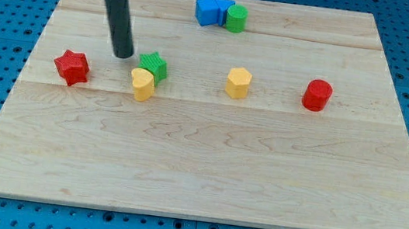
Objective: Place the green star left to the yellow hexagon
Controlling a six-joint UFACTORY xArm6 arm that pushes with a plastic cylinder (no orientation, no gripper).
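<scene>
The green star (153,66) lies left of the board's middle, touching a yellow heart-shaped block (142,85) just below it. The yellow hexagon (238,82) stands apart to the right, about a hundred pixels from the star. My tip (123,54) rests on the board just left of the green star, a small gap from it, with the dark rod rising toward the view's top.
A red star (71,67) lies at the left. A red cylinder (317,95) stands at the right. Blue blocks (212,11) and a green cylinder (236,18) cluster at the top. The wooden board (205,169) sits on a blue pegboard.
</scene>
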